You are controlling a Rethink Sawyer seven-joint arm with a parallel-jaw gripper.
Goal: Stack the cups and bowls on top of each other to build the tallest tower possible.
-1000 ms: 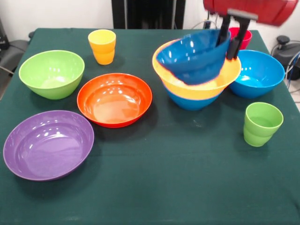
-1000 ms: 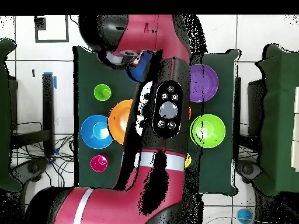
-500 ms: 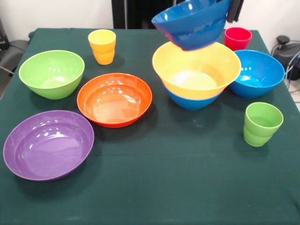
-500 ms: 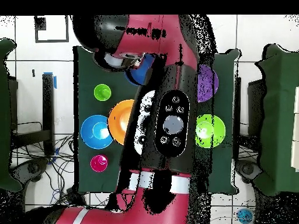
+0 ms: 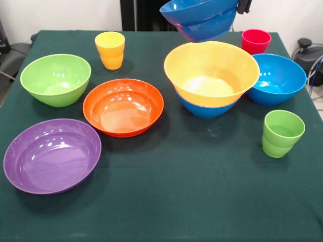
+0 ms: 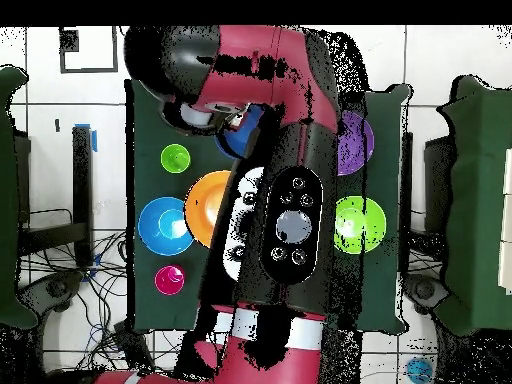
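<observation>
Gripper (image 5: 244,6) mostly out of frame at top; grip state unclear. Small blue bowl (image 5: 199,17) airborne above yellow-orange bowl (image 5: 211,71) (nested in blue one). Centre, level rim, then lower.

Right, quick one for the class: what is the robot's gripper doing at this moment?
Gripper: shut on the small blue bowl, held by its rim in the air above the yellow-orange bowl.

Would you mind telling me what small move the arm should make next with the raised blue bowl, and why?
Probably carry the blue bowl sideways toward another bowl: it hangs above the yellow-orange bowl, clear of it, with the hand at its rim.
</observation>
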